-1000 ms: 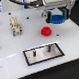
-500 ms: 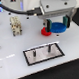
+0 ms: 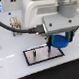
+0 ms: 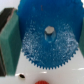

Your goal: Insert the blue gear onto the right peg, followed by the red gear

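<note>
My gripper (image 3: 60, 39) is shut on the blue gear (image 3: 62, 42) and holds it in the air just past the right end of the grey, black-bordered plate (image 3: 42, 56). In the wrist view the blue gear (image 4: 47, 37) fills the middle, its hub facing the camera, with a green finger pad (image 4: 9, 42) at its side. A thin dark upright (image 3: 49, 46) stands over the plate's right part; I cannot tell whether it is the right peg or a finger. The red gear (image 4: 41, 81) shows only as a sliver in the wrist view and is hidden behind the arm in the exterior view.
The white arm body (image 3: 44, 12) fills the top of the exterior view. A black cable (image 3: 12, 28) runs across the exterior view's left, past a small pale fixture (image 3: 15, 22). The white table (image 3: 13, 68) lies around the plate.
The arm has come down and toward the plate with the blue gear in its grip. It now covers the red gear, which showed beyond the plate before.
</note>
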